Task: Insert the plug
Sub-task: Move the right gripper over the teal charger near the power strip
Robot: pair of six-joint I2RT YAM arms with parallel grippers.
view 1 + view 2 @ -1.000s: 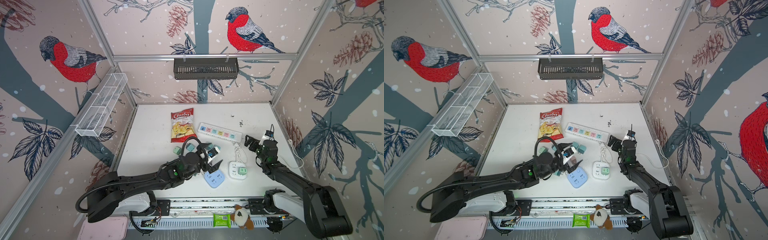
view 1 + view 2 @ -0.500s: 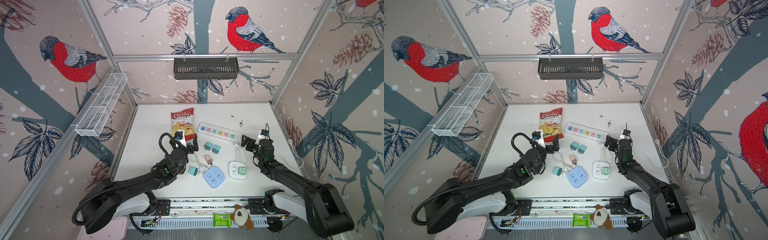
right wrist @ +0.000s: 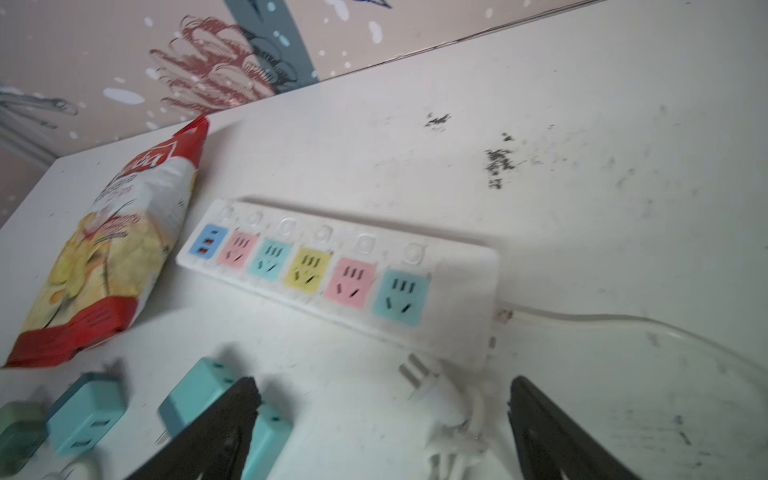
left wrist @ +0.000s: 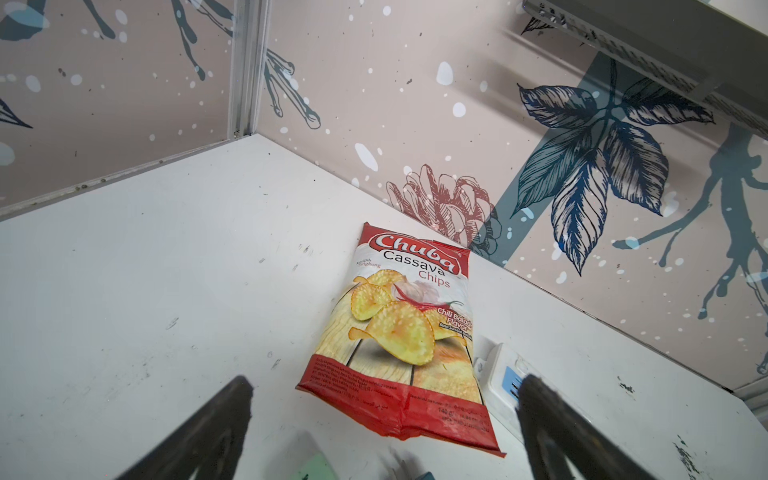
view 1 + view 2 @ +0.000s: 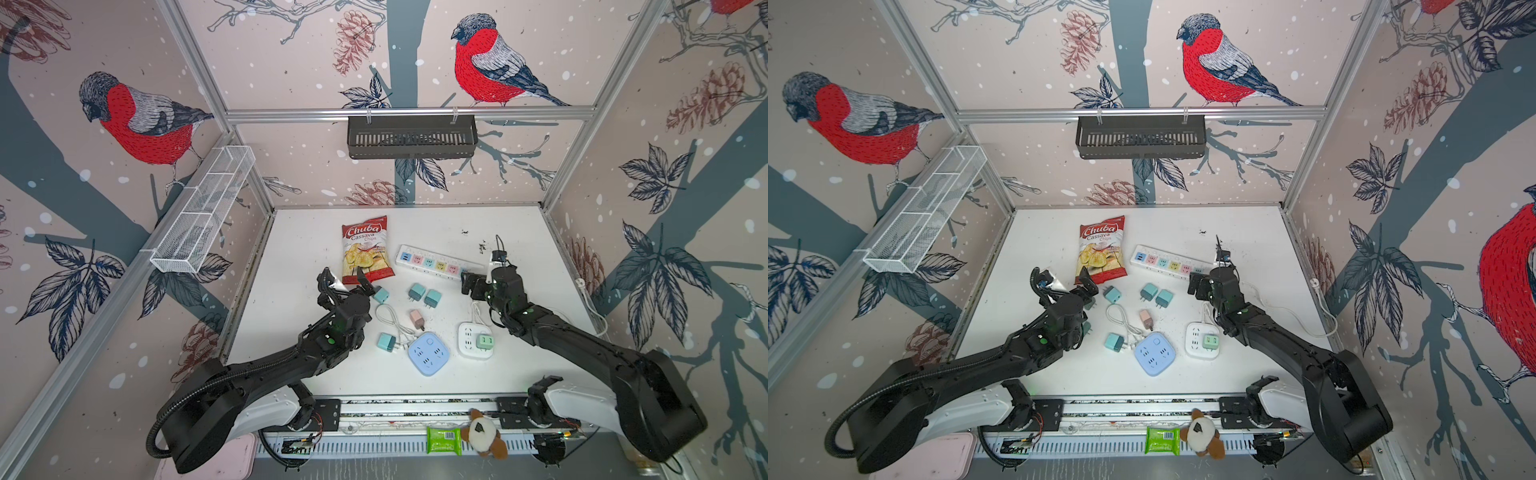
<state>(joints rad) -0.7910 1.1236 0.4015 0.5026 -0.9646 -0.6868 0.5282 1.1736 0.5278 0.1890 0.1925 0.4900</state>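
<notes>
Now right gripper (image 3: 382, 384) gapes empty, white plug (image 3: 440, 399) just ahead, prongs toward power strip (image 3: 332, 266) (left gripper (image 4: 386, 381) farther, also agape).

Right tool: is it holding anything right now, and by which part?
Nothing. The right tool is open; the white plug lies on the table between its fingers, untouched.

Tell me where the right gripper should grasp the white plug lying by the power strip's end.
Take the white plug by its moulded body, just behind the prongs. Come down from above with the right gripper open across its two sides. It lies flat with its prongs toward the power strip, so this grip probably leaves them free for insertion.
</notes>
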